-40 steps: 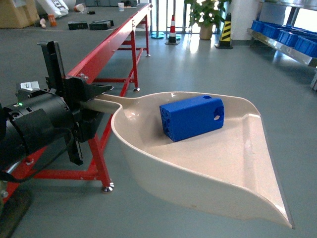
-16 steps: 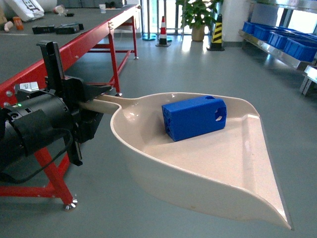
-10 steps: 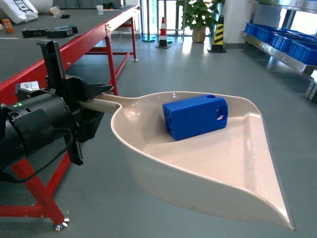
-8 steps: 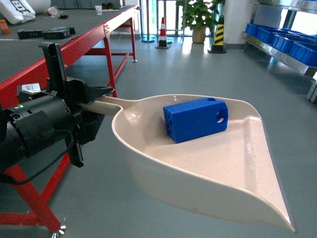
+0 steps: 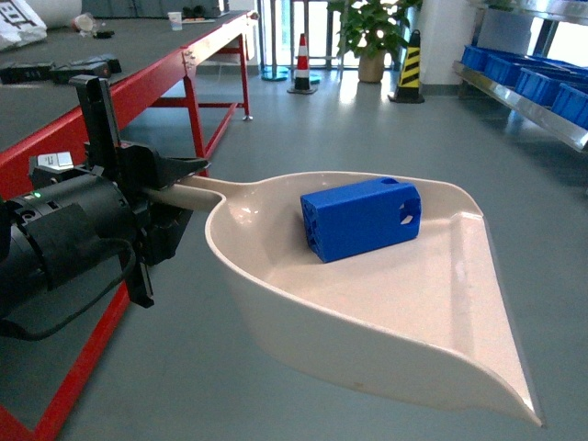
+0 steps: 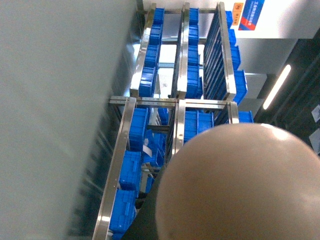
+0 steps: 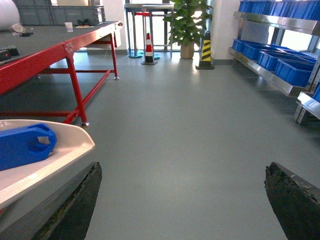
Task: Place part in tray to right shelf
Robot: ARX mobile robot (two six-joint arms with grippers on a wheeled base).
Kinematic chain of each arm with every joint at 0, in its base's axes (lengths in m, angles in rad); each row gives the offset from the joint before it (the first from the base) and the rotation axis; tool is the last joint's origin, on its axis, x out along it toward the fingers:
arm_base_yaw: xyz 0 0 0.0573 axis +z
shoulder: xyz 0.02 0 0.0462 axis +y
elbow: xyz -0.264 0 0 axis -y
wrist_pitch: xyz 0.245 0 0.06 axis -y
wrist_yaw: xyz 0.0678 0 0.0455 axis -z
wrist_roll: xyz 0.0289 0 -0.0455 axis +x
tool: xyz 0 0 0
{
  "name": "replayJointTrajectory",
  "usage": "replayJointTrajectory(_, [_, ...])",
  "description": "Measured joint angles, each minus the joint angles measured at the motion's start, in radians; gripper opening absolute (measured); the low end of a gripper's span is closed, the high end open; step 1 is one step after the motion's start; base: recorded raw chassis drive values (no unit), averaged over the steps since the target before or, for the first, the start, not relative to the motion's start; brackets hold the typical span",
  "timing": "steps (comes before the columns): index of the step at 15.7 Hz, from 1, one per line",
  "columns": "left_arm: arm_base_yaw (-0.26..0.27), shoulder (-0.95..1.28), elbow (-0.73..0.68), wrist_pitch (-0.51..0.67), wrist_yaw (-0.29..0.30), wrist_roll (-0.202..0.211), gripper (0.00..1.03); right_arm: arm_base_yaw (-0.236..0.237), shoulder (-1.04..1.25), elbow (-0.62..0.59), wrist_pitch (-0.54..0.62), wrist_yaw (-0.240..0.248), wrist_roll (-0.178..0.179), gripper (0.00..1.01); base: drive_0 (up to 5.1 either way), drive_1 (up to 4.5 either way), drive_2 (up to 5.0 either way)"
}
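The left gripper (image 5: 170,188), black and bulky, has its fingers (image 5: 179,167) pinching the long handle of the tray (image 5: 441,322), which is held out level above the grey floor (image 5: 303,119). The part (image 5: 360,219) lies inside the tray, toward the rear curved wall, its long side turned across the pan and a round hole showing on the end face nearest the open lip. The tray's wide mouth points toward the lower right of the head view. In the right wrist view the right gripper (image 7: 182,200) shows two dark fingers (image 7: 75,210) spread wide apart with nothing between them; the tray (image 7: 55,160) and part (image 7: 22,145) sit just beside the left one. A red-framed tabletop (image 5: 138,64) runs along the left, carrying small dark items. A striped cone (image 5: 301,62), a potted plant (image 5: 372,28) and a yellow-black post (image 5: 411,66) stand at the far end of the room. The shelf (image 5: 524,96), a steel rack level holding blue crates (image 5: 533,78), lies along the right wall, well apart from the tray. The left wrist view shows the tray's rounded beige underside (image 6: 235,185) close up, with racks of crates (image 6: 150,85) beyond.
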State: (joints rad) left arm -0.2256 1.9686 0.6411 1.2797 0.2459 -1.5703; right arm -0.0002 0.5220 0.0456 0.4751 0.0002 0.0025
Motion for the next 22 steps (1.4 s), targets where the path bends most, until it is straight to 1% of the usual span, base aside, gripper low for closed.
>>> replayJointTrajectory(22, [0.000,0.000,0.000,-0.002,-0.001,0.001,0.14,0.000,0.000,-0.002,-0.002,0.000,0.000,0.98,0.0,4.31,-4.3])
